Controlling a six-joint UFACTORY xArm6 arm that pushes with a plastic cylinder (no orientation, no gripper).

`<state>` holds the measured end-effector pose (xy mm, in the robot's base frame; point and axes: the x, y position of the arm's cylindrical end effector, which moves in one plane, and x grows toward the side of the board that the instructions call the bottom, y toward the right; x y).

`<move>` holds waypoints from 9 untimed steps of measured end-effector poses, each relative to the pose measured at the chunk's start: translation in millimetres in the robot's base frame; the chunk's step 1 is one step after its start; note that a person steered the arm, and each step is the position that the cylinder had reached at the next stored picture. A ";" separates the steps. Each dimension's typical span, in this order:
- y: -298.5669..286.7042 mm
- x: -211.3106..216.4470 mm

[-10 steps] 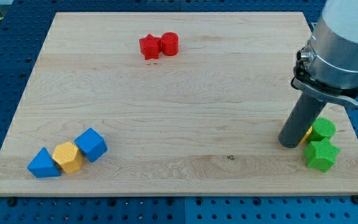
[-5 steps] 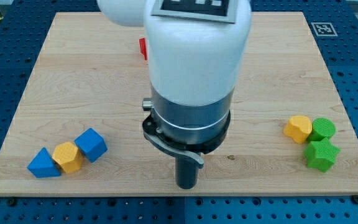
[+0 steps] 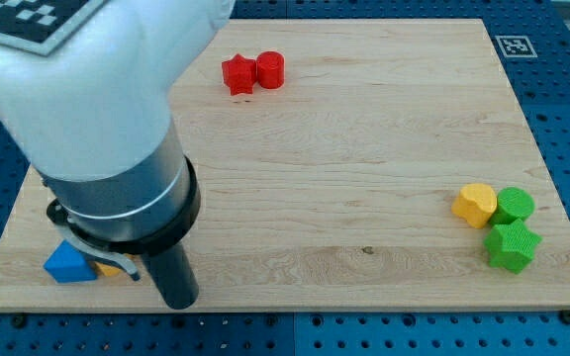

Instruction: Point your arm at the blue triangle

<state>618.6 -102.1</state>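
The blue triangle (image 3: 66, 265) lies at the view's bottom left of the wooden board (image 3: 364, 148), partly covered by my arm. My tip (image 3: 178, 300) rests near the board's bottom edge, a short way to the right of the triangle. A sliver of the yellow block (image 3: 108, 266) shows beside the triangle under the arm. The blue cube next to it is hidden behind the arm.
A red star (image 3: 237, 74) and a red cylinder (image 3: 270, 70) touch at the view's top. At the view's right sit a yellow block (image 3: 475, 205), a green cylinder (image 3: 514, 206) and a green star (image 3: 512, 245), clustered together.
My arm has swept from the view's right across the bottom of the board to the left. The tip now stands just right of the blue triangle. No block has visibly moved.
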 end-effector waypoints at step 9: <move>-143.6 -65.0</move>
